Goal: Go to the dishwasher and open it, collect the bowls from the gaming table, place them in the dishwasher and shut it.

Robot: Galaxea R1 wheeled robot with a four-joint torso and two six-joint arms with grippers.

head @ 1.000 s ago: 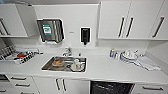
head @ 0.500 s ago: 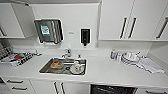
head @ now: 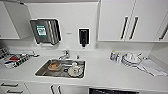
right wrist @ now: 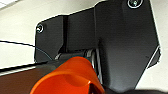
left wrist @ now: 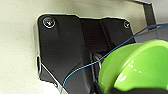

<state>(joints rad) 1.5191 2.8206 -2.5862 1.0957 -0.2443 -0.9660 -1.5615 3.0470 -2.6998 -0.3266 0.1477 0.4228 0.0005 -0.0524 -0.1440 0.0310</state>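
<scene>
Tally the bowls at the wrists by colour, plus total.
Green bowl, left wrist view: 1
Orange bowl, right wrist view: 1
Total: 2

Camera nearer and lower than before, sink [head: 60, 68] and countertop [head: 105, 72] larger, dishwasher [head: 112, 91] edge dropping away.

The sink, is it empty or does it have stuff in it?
Not empty. The sink holds dishes: a brownish bowl and a white plate with items on it.
</scene>
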